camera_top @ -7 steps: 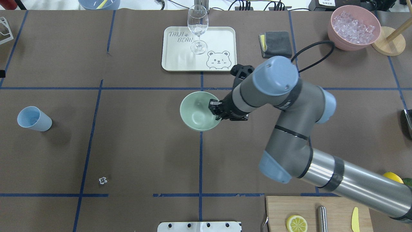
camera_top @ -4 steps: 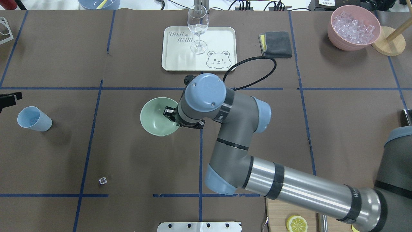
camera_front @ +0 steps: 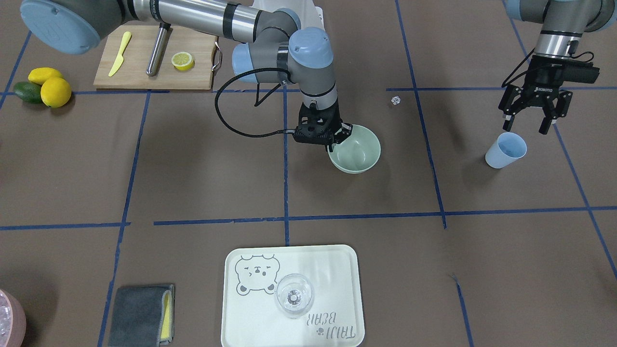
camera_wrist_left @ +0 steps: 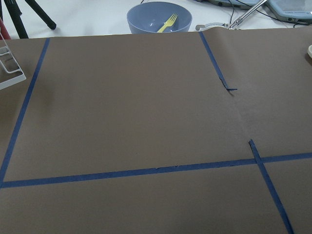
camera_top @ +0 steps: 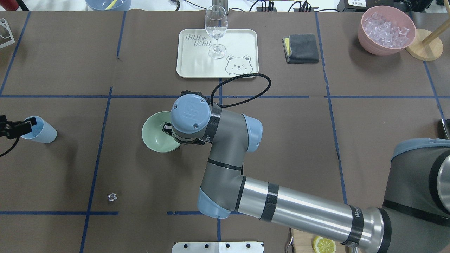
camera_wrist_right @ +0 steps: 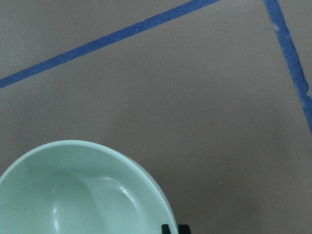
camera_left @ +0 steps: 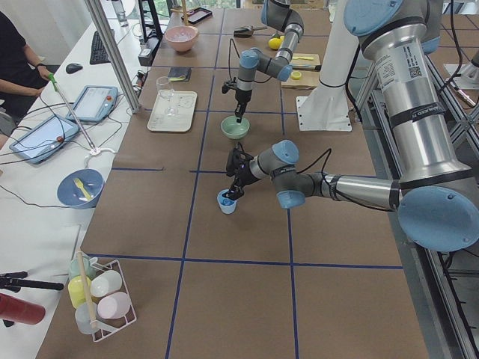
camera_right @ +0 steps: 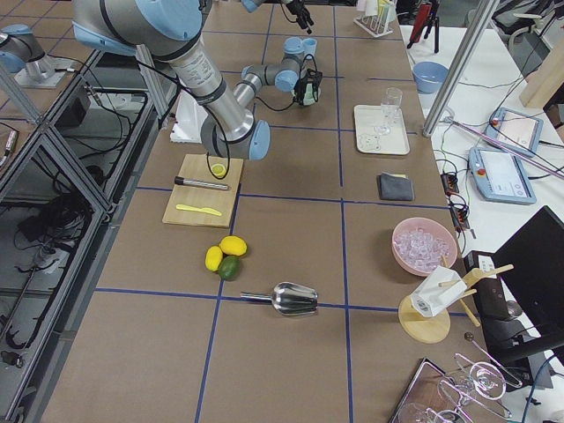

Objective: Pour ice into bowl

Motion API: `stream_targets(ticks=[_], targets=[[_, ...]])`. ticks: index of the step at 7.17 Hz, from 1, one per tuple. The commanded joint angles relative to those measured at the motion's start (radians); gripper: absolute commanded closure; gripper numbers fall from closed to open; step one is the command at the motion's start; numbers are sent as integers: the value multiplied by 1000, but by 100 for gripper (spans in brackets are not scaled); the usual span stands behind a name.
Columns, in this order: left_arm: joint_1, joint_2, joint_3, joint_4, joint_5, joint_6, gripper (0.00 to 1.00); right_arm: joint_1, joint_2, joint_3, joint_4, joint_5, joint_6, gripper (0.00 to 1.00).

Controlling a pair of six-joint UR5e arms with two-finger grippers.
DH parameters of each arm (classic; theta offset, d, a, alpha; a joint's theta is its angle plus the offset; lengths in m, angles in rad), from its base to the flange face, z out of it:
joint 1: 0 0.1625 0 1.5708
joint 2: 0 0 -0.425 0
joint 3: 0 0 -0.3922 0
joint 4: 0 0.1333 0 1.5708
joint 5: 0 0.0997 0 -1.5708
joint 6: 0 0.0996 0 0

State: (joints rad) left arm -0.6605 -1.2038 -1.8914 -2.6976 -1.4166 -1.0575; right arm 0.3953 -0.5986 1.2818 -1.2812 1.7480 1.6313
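Right gripper (camera_front: 339, 137) is what I look at first. Its arm reaches across the middle of the table and its fingers are clamped on the rim of the sage-green bowl (camera_front: 359, 154), one inside the wall and one outside. The bowl sits upright, and my right wrist camera shows its smooth pale inside. I cannot tell whether it rests on the table or rides just above it.

The left gripper (camera_front: 525, 126) hangs well off to the robot's left of the bowl. Its fingers are spread apart and point down just over the light blue cup (camera_front: 503, 152), with no contact that I can make out.

Beyond the bowl, on the side away from the robot, lies the cream tray (camera_top: 197, 63) with a wine glass (camera_top: 216, 28) standing on it.

Much farther from the bowl, toward the robot's right on that same far side, stands the pink container (camera_top: 372, 47). The only ice (camera_top: 386, 27) I can see as a cluster is heaped inside it. I cannot tell whether the cup holds any.

A single stray cube (camera_top: 112, 197) lies on the table left of the bowl and nearer the robot, well apart from it.
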Motion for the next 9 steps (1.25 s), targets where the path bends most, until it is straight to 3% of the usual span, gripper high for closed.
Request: stream_targets(ticks=[1, 3, 6, 7, 9], targets=[[146, 54, 2, 4, 149, -77, 0, -1, 3, -1, 0, -1, -5, 1], [159, 73, 12, 2, 180, -91, 0, 0, 25, -1, 0, 4, -4, 0], [278, 61, 76, 1, 303, -208, 0, 19, 37, 8, -21, 36, -10, 0], [282, 49, 98, -1, 321, -210, 0, 40, 42, 36, -71, 80, -11, 0], [280, -5, 129, 1, 358, -210, 0, 62, 39, 181, -349, 90, -167, 0]])
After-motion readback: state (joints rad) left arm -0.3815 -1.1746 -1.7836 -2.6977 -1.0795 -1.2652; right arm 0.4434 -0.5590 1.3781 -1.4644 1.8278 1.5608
